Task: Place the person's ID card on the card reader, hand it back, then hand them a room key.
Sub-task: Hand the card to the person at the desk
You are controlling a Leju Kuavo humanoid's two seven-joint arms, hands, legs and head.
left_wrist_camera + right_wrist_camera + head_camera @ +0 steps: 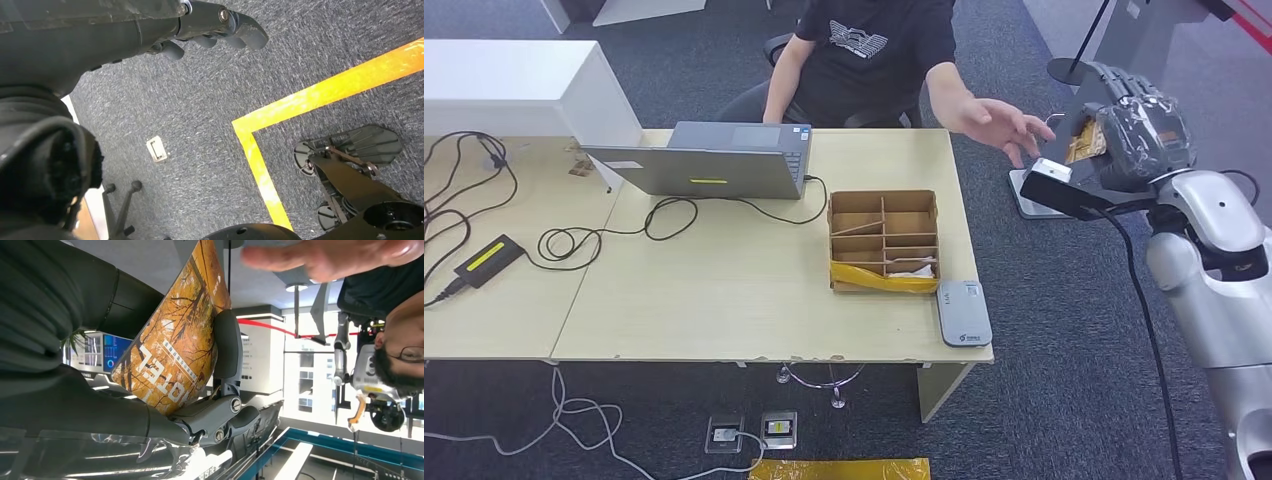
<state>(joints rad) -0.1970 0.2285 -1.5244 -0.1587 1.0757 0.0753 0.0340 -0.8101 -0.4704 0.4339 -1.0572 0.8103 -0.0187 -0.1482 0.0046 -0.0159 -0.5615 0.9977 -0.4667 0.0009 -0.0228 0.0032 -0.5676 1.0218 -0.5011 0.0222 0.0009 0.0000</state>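
My right hand (1124, 130) is raised off the table's right end and grips an orange room key card (175, 355) printed with "HOTEL"; the card (1086, 140) shows between its fingers in the head view. The person's open hand (994, 122) reaches toward it, a short gap away, and the same hand (325, 257) appears close in the right wrist view. The grey card reader (964, 313) lies at the table's front right corner with nothing on it. My left hand (210, 30) hangs over the carpet, fingers curled, holding nothing.
A cardboard divider box (884, 240) with a yellow strip sits beside the reader. A laptop (709, 160), cables and a black power brick (489, 260) lie on the table (724, 300). The person sits behind the desk. Yellow floor tape (280, 115) marks the carpet.
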